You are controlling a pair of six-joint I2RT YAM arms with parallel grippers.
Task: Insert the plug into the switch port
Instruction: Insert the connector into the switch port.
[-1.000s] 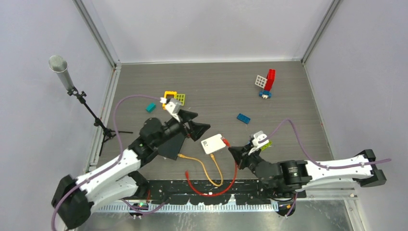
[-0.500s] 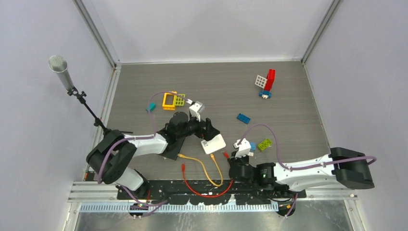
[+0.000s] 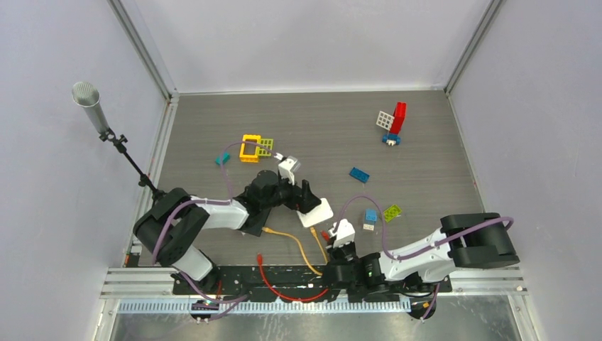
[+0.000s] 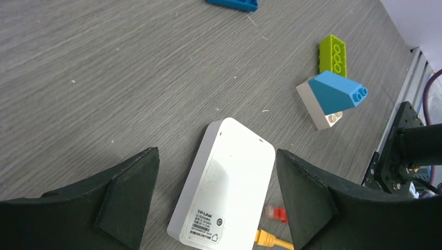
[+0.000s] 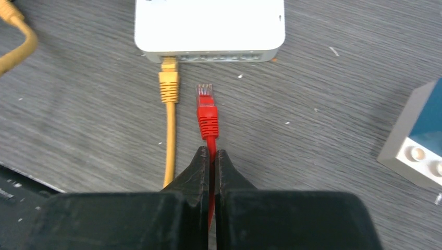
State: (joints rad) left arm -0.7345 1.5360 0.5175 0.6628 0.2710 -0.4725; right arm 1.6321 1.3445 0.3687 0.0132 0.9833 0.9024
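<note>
Red plug (image 5: pixel 206 99) lies on the bench (image 5: pixel 323 62) just short of the white switch (image 5: pixel 208 26), its tip pointing at the port row beside a yellow plug (image 5: pixel 169 78) seated there. The right tool (image 5: pixel 210 155) is clamped on the red cable (image 5: pixel 210 141) directly behind the plug. The left tool (image 4: pixel 216 195) stands with its fingers apart, flanking the switch.

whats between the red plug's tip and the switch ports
Nothing: in the right wrist view only a strip of bare table separates the red plug from the switch. The yellow plug sits beside it, already in a port.
</note>
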